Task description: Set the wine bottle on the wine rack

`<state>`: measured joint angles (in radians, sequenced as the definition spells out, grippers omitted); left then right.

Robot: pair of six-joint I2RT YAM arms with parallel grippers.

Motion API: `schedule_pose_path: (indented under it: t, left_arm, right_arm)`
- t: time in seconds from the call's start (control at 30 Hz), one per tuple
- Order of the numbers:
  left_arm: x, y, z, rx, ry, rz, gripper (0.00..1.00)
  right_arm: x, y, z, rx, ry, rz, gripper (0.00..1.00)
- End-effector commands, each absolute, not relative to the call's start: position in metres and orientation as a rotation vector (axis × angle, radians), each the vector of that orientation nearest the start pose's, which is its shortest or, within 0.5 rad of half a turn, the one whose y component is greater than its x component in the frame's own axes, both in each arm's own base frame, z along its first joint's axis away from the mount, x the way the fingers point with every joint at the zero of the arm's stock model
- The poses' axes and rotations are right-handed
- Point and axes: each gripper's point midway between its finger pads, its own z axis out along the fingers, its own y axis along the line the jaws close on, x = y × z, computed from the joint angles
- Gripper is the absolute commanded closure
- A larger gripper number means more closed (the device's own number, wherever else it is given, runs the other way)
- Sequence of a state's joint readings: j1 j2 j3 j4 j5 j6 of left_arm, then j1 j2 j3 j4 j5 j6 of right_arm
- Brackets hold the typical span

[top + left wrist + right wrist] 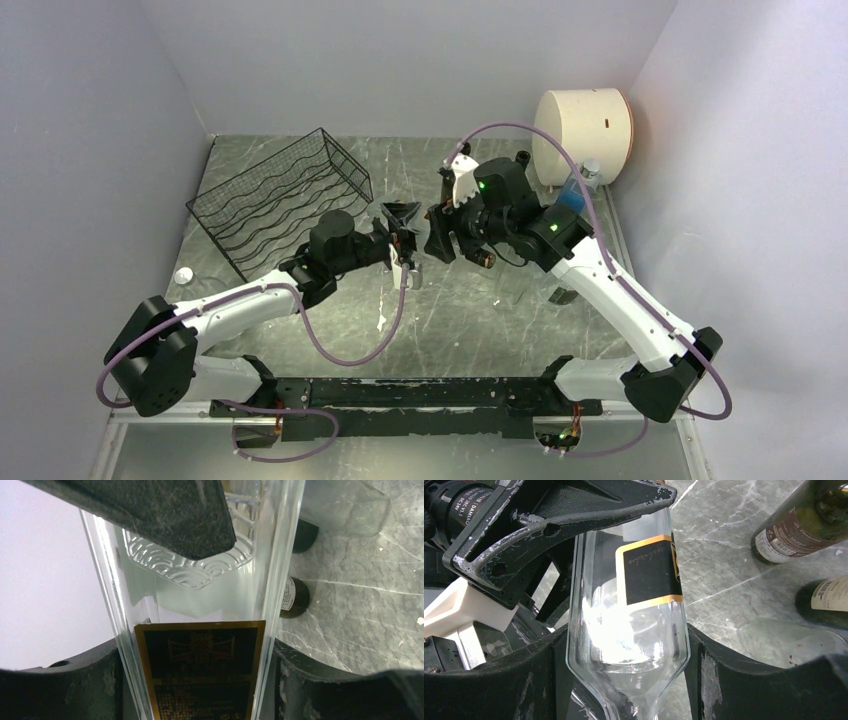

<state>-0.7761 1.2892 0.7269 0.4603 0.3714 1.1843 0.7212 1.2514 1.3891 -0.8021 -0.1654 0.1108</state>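
Centre of table, held off the surface. Item: wine bottle (197,607), clear glass, black label (200,680) edged in gold, caught between my two grippers.

- Left gripper (405,242): clenched on the bottle's body at the label, glass tight against both sides.
- Right gripper (438,235): set around the shoulder end of the body, close on both sides. Whether it presses yet I cannot tell.
- Wine rack (280,200): black wire with wavy tiers, at the far left of the table (460,330), its near corner close to the bottle as seen from above. Placement not yet done.
- Nearby: two dark bottles (794,525) and one clear bottle (789,640) lying on the table on my right side.

Hazards, as I judge them:

1. Hand-over drop. If my left lets go before my right has a firm clamp, the smooth glass slides out and falls onto the table or the bottles lying there.
2. Opposed pull. With both grippers on one rigid bottle, any mismatch in motion twists the glass in a grip or levers it loose.
3. Collision. My grippers nearly touch, so a careless withdrawal knocks one against the other.
4. Rack entry. Thin rods may catch the bottle, or a shallow set-down may let it roll off a tier.
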Motion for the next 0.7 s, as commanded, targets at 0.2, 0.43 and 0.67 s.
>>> schedule_pose_path:
  t: [0.2,0.43,0.67]
  left_arm:
    - [0.288,-0.322,0.339,1.277,0.517,0.069,0.91]
    - [0.292,-0.322,0.339,1.266,0.540,0.068,0.89]
    - [0.292,-0.320,0.335,1.248,0.556,0.054,0.69]
  right_arm:
    - [0.222,0.249,0.259,-0.805,2.187,0.657,0.25]
    - [0.219,0.245,0.250,-0.810,2.209,0.645,0.25]
    - [0.235,0.242,0.262,-0.733,2.163,0.589,0.97]
